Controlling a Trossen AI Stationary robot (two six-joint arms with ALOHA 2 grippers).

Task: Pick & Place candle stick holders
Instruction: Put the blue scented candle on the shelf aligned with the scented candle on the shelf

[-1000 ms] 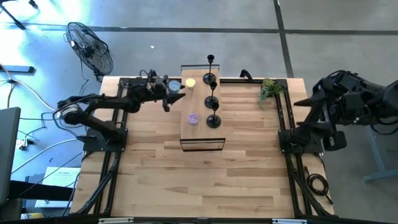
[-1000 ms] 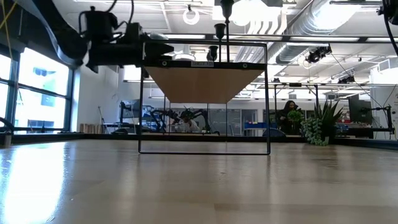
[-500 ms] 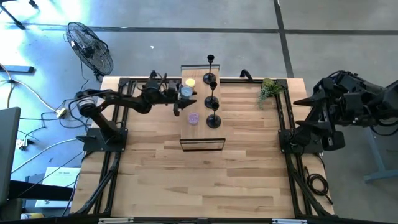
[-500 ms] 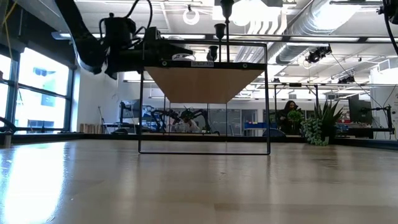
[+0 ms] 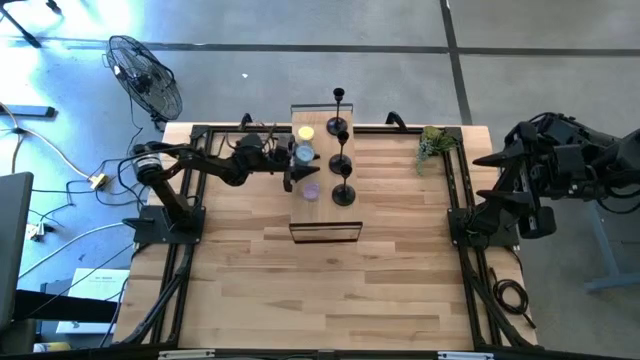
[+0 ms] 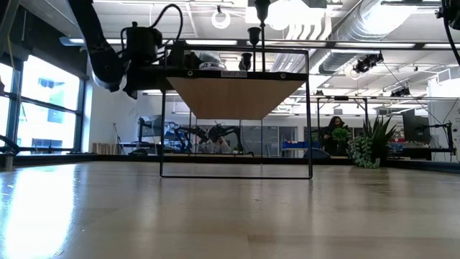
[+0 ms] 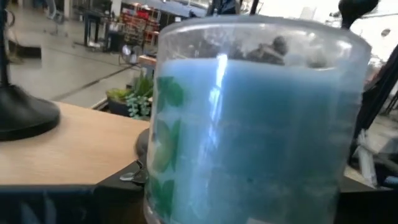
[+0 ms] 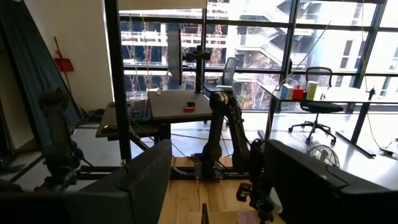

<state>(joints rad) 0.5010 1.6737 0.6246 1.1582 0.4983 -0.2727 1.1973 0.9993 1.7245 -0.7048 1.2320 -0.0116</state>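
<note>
High view: the left gripper (image 5: 296,160) sits above centre of the frame, over the left edge of a raised shelf (image 5: 325,222), pinching a blue candle jar (image 5: 303,154).
Holders, high view: three black holders (image 5: 342,165) stand in a row along the shelf's right side, just right of the jar; a yellow candle (image 5: 306,132) and a purple candle (image 5: 311,190) lie on the left side.
Right arm, high view: the right gripper (image 5: 497,161) waits at the right edge of the frame, well apart from the shelf.
Low view: the shelf's wire frame (image 6: 236,115) stands at centre, with the left arm at its upper left corner and the holder stems poking above the top edge.
Left wrist view: the jar (image 7: 249,118) fills the frame; one holder's base (image 7: 25,115) shows at the far left.
Right wrist view: its fingers (image 8: 311,177) stand spread with nothing between them, facing the room.
Risk, judged: the jar or arm could swing into the slim holders and topple them, since they stand so close.
Risk, judged: the jar could catch the shelf's edge and slip, as it sits right at the rim.
</note>
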